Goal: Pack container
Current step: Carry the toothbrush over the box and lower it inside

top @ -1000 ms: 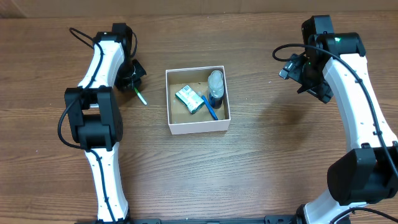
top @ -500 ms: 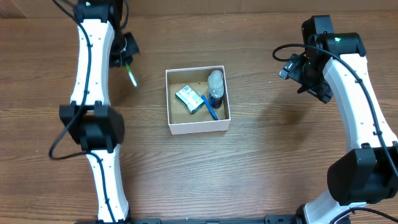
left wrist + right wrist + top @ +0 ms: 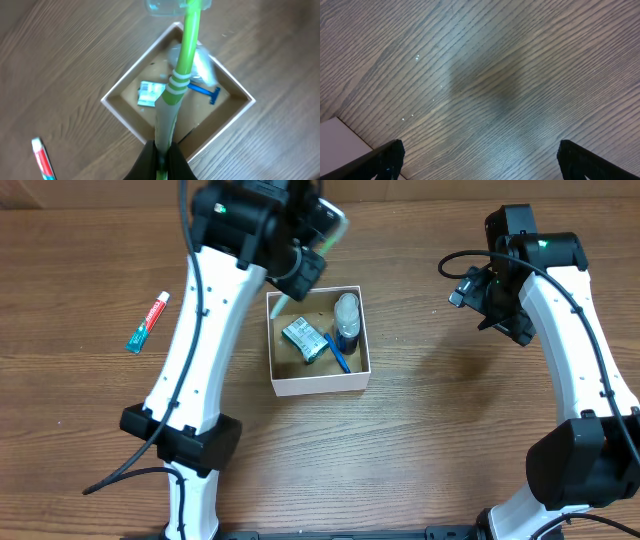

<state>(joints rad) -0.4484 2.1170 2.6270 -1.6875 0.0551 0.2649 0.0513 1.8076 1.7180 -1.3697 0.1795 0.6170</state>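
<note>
Three items already lying in container [image 3: 318, 385]. Left gripper [image 3: 160, 162] clamping toothbrush [image 3: 181, 60], having swung from container's left to hovering over it; release nearing. Right gripper [image 3: 480, 157] gaping, right of container.

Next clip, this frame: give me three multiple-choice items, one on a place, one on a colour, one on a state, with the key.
1. Where does the toothpaste tube lie?
A in the container
B on the table, left of the container
C at the table's right edge

2. What colour is the razor in the container?
A blue
B red
C yellow

3. The left gripper is:
A open and empty
B shut on the toothbrush
C shut on the razor

Key:
1 B: the overhead view shows it on bare wood, apart from the container.
2 A: its handle is blue in both views.
3 B: the fingers pinch the toothbrush near its middle.
</note>
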